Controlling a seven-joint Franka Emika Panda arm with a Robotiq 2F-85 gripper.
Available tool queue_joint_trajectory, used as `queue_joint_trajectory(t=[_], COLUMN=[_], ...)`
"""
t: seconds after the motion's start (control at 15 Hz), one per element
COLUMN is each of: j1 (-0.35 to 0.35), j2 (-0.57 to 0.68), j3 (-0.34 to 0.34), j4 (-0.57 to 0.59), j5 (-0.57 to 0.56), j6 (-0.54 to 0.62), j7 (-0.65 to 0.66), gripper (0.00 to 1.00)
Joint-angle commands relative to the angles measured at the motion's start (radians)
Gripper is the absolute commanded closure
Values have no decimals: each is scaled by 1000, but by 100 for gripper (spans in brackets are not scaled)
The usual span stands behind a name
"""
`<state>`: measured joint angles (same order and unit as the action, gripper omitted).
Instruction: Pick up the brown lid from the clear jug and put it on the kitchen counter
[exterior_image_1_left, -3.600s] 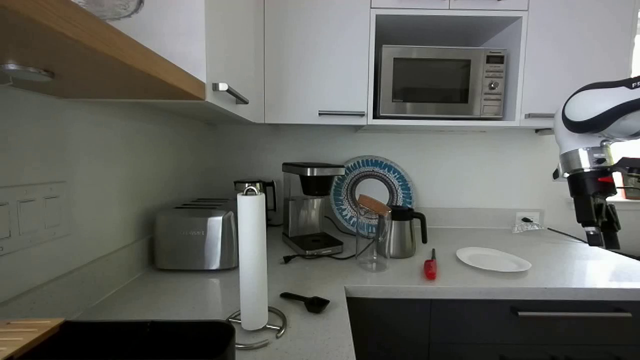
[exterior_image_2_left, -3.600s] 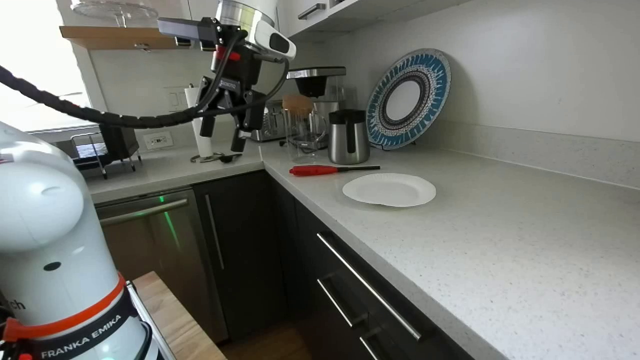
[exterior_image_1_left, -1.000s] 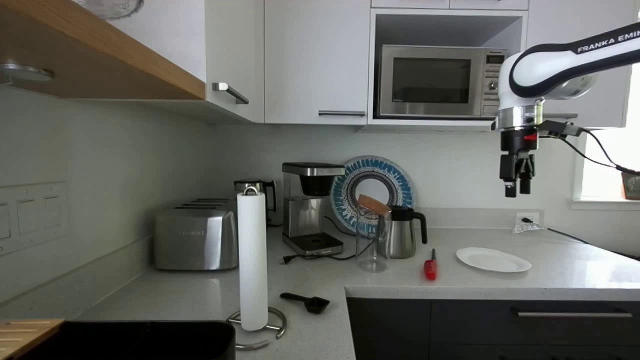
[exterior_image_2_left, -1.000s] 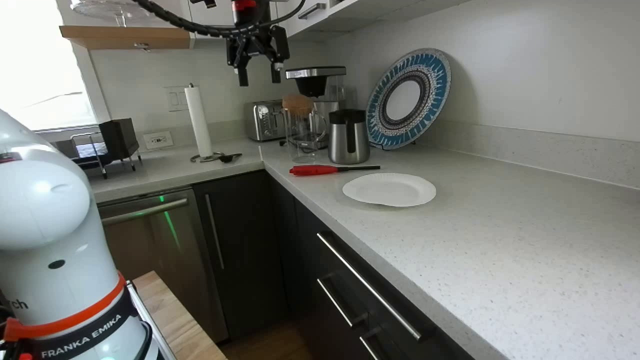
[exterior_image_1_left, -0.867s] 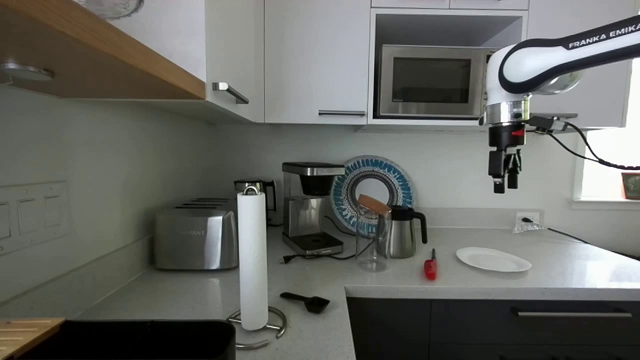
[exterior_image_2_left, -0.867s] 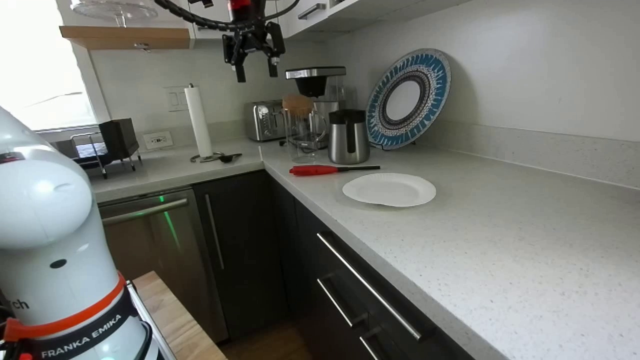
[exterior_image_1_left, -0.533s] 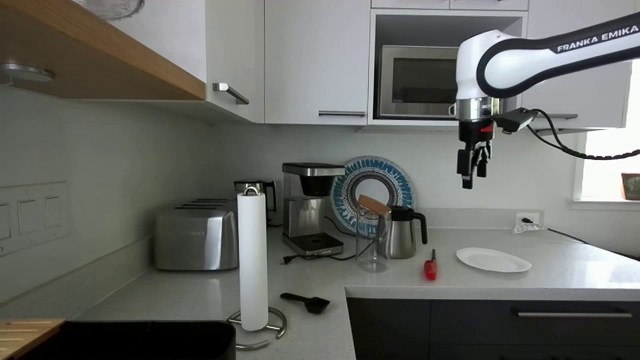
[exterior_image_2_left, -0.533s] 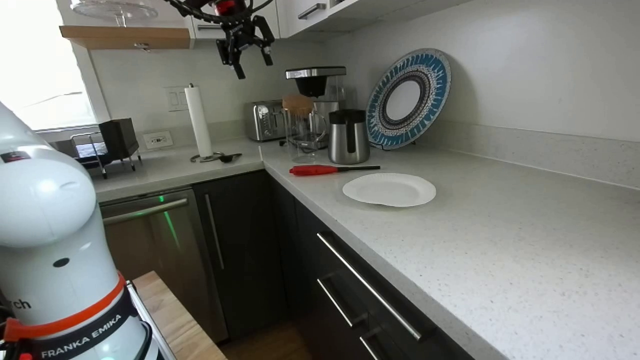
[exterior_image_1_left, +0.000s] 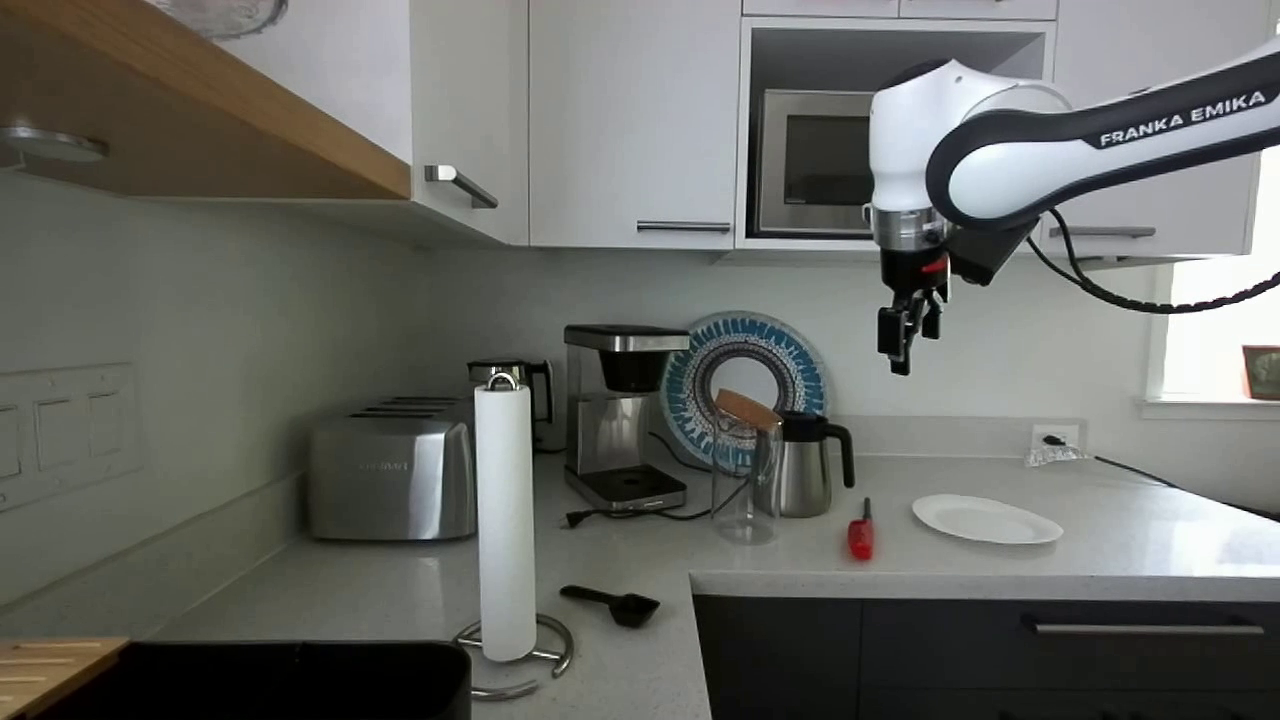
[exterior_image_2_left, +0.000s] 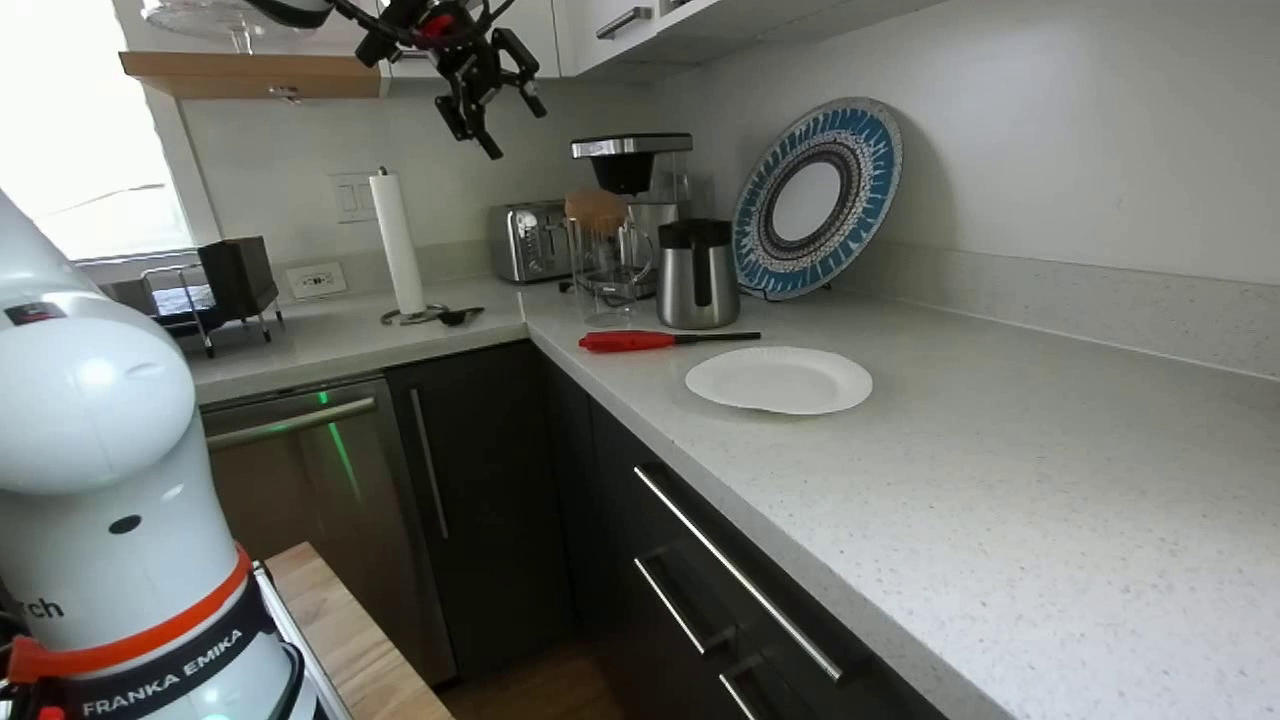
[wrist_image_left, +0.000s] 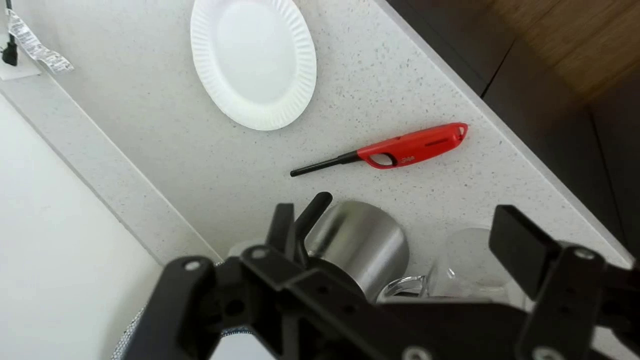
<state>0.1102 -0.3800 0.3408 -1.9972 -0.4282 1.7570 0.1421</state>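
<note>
The brown lid (exterior_image_1_left: 748, 409) sits tilted on top of the clear jug (exterior_image_1_left: 741, 500), which stands upright on the kitchen counter (exterior_image_1_left: 1150, 525). The lid (exterior_image_2_left: 596, 209) and jug (exterior_image_2_left: 600, 290) also show in an exterior view. My gripper (exterior_image_1_left: 912, 352) is open and empty, in the air higher than the lid and apart from it. In an exterior view my gripper (exterior_image_2_left: 516, 132) is tilted. In the wrist view the fingers (wrist_image_left: 400, 230) are wide apart. The jug (wrist_image_left: 465, 265) shows beyond them near the right finger; the lid is hidden behind the gripper body.
A steel kettle with a black handle (wrist_image_left: 367, 245) stands right beside the jug. A red lighter (wrist_image_left: 415, 147) and a white plate (wrist_image_left: 255, 55) lie on the counter. A coffee maker (exterior_image_1_left: 630, 400), a blue-rimmed dish (exterior_image_2_left: 860, 140) and a paper-towel roll (exterior_image_1_left: 507, 520) stand around. Cabinets hang above.
In an exterior view my gripper has moved left across the counter, from right of the plate to nearer the jug, and has tilted. It stays open. The lid and jug have not moved.
</note>
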Motion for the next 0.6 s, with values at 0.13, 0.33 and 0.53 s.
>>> queue_joint_trajectory(t=[0.13, 0.33, 0.53], j1=[23, 23, 34], j2=[4, 4, 95], j3=[-22, -22, 15], j4=[6, 6, 108], j5=[-8, -8, -54], j6=[-6, -6, 35], j7=[5, 5, -16], gripper=[0, 0, 0])
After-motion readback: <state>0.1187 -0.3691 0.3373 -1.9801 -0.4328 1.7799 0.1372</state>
